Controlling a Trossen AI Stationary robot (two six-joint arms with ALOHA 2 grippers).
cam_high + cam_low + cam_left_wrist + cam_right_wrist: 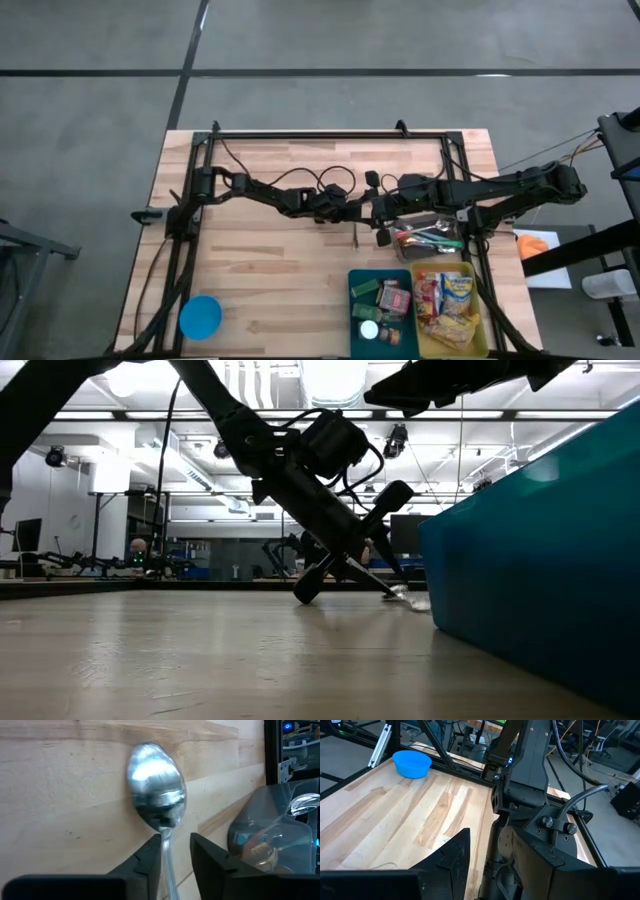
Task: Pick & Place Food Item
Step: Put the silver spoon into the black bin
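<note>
A metal spoon [156, 785] lies flat on the wooden table [260, 270] near its middle, bowl away from my left gripper. My left gripper [175, 840] slants down over the spoon's handle with its fingers apart, one on each side of the handle. The low view shows this gripper [312, 592] low at the table top. My right gripper [490, 860] hangs open above the table over the left gripper and holds nothing. Packaged food items [448, 300] lie in the bins at the near right. My left gripper straddles the spoon's handle [167, 857] just behind the bowl, coming slantwise from above and lying along the spoon. The handle runs close beside one finger [150, 855]; I cannot tell whether it touches. The spoon rests on the table.
A teal bin [358, 310] and a yellow bin [484, 320] stand at the near right edge. A clear container of utensils [430, 235] stands just right of the spoon. A blue bowl [200, 317] sits at the near left. The frame's rails run along both sides.
</note>
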